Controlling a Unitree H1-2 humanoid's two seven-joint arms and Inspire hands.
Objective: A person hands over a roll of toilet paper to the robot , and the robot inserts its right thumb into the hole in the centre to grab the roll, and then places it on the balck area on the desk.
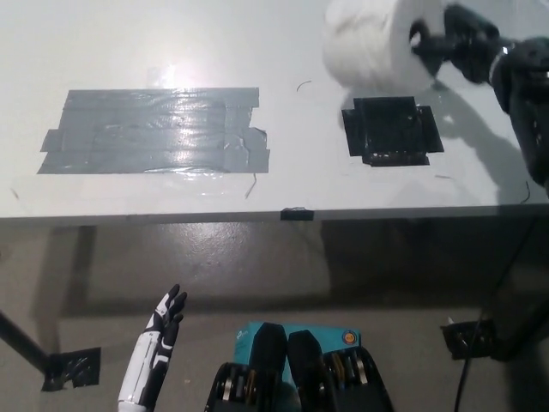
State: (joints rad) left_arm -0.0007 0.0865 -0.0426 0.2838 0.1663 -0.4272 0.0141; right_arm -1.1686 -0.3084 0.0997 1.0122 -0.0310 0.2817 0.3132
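A white toilet paper roll (377, 43) hangs above the table's far right, just beyond the black taped square (392, 130). My black right hand (455, 43) is shut on the roll, with a finger reaching into its centre hole from the right side. The roll is off the table and casts a shadow near the black square. My white left hand (159, 343) rests low at the lower left, below the table edge, fingers apart and holding nothing.
A large grey taped patch (154, 130) covers the left half of the white table (292, 193). The table's front edge runs across the middle of the picture, with brown floor beneath. A black table leg foot (73, 367) sits at the lower left.
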